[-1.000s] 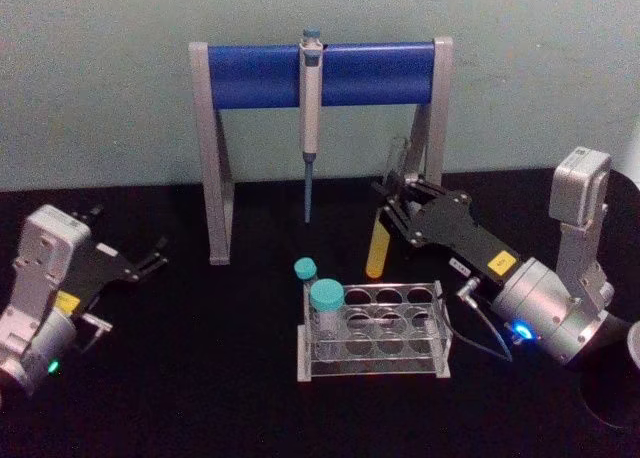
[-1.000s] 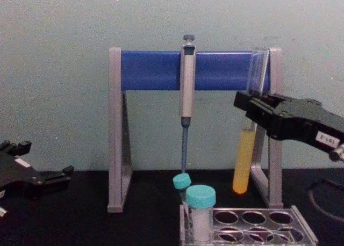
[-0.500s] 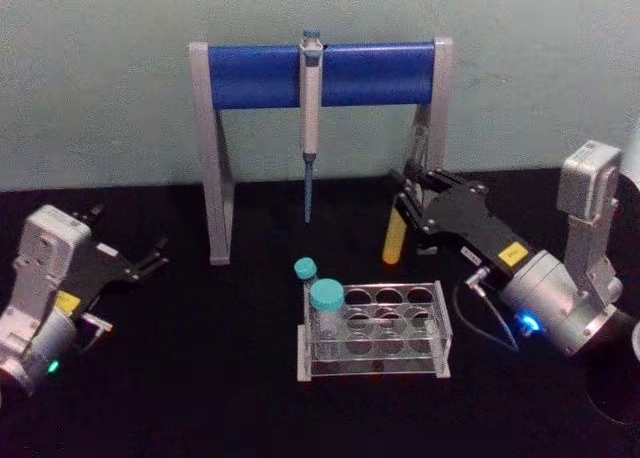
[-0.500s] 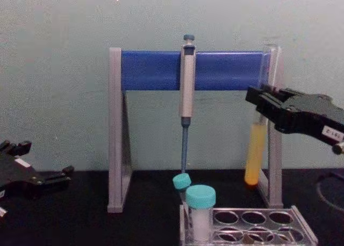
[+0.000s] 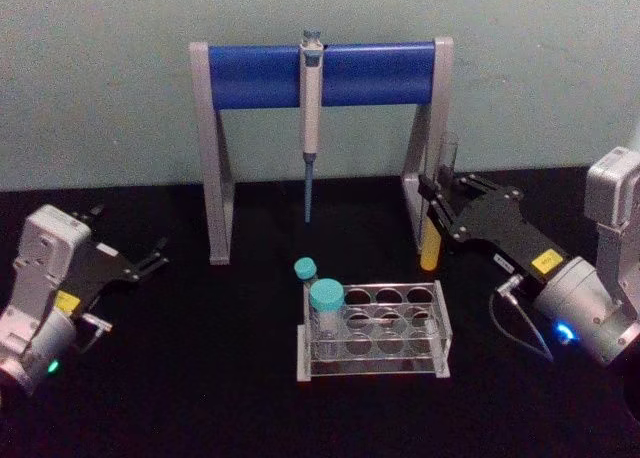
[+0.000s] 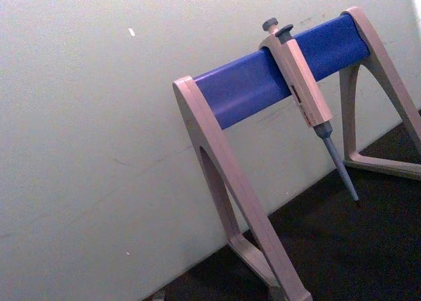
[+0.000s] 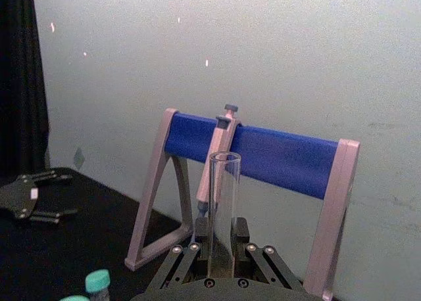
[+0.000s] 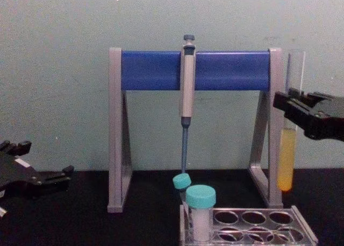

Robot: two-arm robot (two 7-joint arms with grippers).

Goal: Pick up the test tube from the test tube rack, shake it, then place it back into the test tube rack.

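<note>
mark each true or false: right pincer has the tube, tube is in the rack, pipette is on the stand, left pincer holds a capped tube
1. The right pincer grips the tall clear glass test tube with yellow-orange liquid. True.
2. That tube stands in the low clear plastic rack. False: it is held in the air beyond the rack's right end.
3. The grey pipette with a blue tip hangs on the blue-barred stand. True.
4. The left pincer grips a teal-capped tube. False: it is open and empty; both teal-capped tubes sit in the rack.

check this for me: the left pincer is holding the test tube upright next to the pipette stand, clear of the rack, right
Wrong arm: in the chest view the right pincer holds the test tube upright next to the pipette stand, clear of the rack; the left pincer is parked at the left.
</note>
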